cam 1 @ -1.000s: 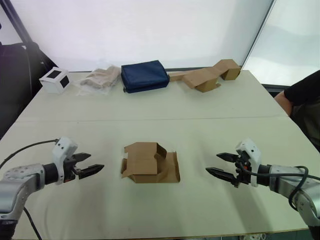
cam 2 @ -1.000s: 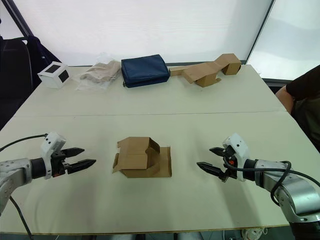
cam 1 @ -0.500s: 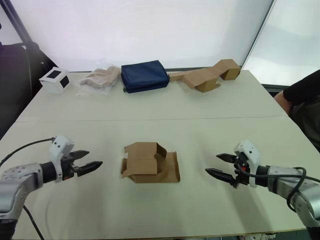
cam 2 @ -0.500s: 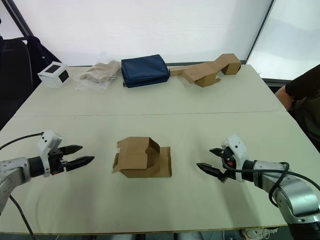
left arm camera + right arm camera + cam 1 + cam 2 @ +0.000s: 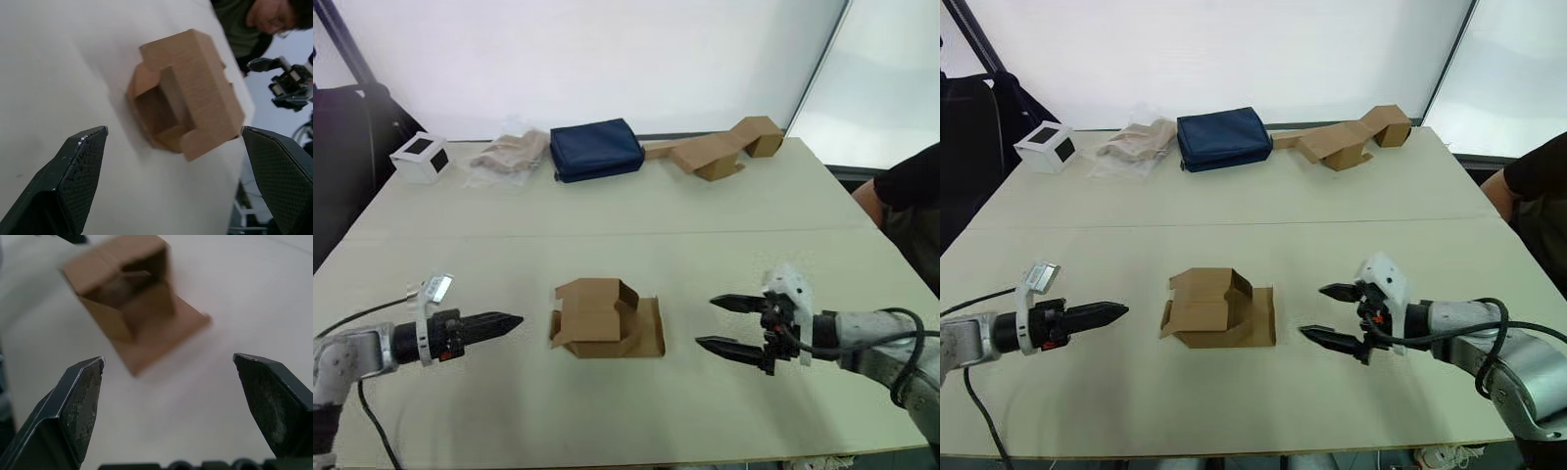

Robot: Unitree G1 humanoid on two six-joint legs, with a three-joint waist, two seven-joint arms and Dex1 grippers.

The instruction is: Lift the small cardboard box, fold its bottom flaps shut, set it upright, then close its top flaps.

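Your cardboard box (image 5: 605,318) lies on its side near the tabletop's (image 5: 607,211) middle, flaps splayed, with nothing between it and your left gripper (image 5: 505,322) or right gripper (image 5: 722,323), both spread wide. Along the far edge sit a white box (image 5: 421,157), a crumpled bag (image 5: 512,154), a navy pouch (image 5: 597,148) and a folded cardboard strip (image 5: 717,148).

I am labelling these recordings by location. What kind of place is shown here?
Probably an indoor lab or test room set up for robot trials. A plain pale table stands before a white backdrop. Practice items lie on it: the small cardboard box, a folded cardboard strip and a navy pouch.
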